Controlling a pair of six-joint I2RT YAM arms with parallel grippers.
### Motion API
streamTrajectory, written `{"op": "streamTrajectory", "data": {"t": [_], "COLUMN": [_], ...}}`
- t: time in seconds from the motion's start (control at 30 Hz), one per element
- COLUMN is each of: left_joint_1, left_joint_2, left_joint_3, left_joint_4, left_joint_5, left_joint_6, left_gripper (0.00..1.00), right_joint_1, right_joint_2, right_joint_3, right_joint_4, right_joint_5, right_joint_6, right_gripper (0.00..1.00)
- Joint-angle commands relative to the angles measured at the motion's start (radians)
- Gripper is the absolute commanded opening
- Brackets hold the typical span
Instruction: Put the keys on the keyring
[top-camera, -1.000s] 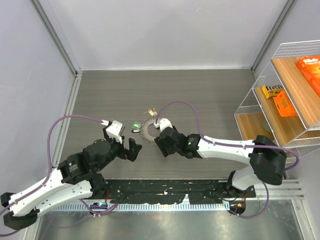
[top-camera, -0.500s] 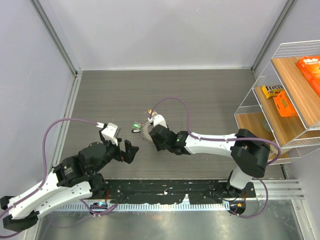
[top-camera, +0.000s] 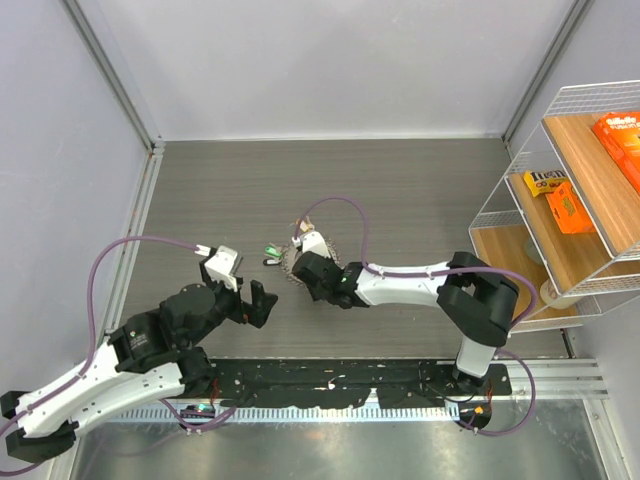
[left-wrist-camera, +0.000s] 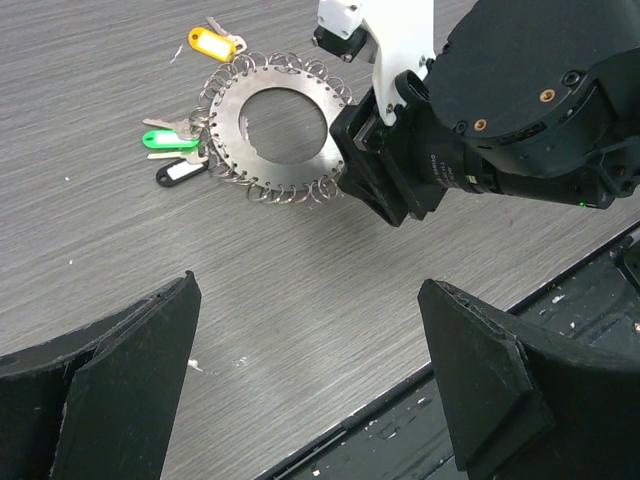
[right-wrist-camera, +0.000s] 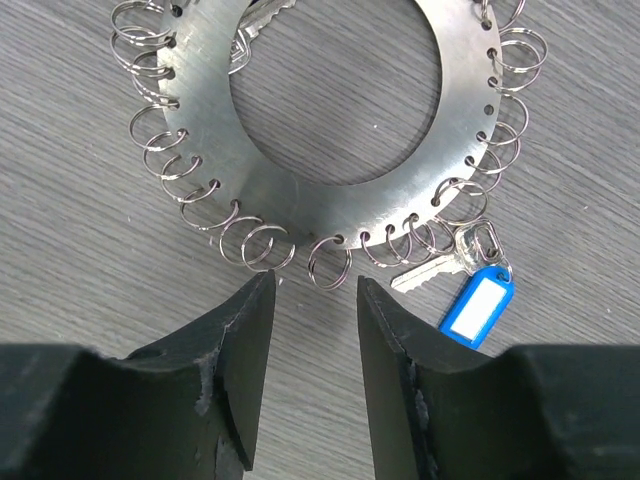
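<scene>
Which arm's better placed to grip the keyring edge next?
Right. The right claw sits right at the rim of the keyring, jaws part open and aimed at its edge. The left claw is wide open but well short of the ring.

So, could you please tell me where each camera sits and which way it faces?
Top external: above and behind the robot, looking down on the table; shows the left claw and right claw.
Left wrist: on the left arm, looking forward and down at the keyring; own wide-spread fingers at the bottom.
Right wrist: looking almost straight down on the keyring and a blue-tagged key; own fingers below.
Shared: both wrist views hold the keyring; the left also sees the right claw.
</scene>
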Motion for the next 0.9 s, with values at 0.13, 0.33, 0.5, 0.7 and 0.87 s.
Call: {"op": "streamTrajectory", "data": {"t": [0.13, 0.33, 0.5, 0.7, 0.87], "left_joint_1": [-0.002, -0.002, -0.004, -0.004, -0.004], "left_joint_2": [0.027, 0.041, 0.044, 0.059, 0.068], "left_joint_3": [0.006, 0.019, 0.026, 0.027, 0.03], "left_joint_4": [0.019, 0.016, 0.012, 0.016, 0.018], "left_joint_5": [-0.021, -0.024, -0.026, -0.026, -0.021], "left_joint_6": [-0.009, -0.003, 0.002, 0.002, 0.0], "left_gripper": [0.99, 0.99, 0.99, 0.99, 0.99], "right_joint_1": [-0.011, -0.023, -0.034, -0.038, -0.037], "right_joint_2": [0.029, 0.046, 0.063, 0.078, 0.074], "right_joint_3": [0.047, 0.051, 0.054, 0.049, 0.041], "right_joint_4": [0.019, 0.036, 0.038, 0.052, 0.053], "right_joint_5": [0.049, 0.033, 0.028, 0.016, 0.022], "right_joint_6": [0.027, 0.031, 0.03, 0.03, 0.034], "right_gripper": [0.41, 0.4, 0.39, 0.36, 0.31]}}
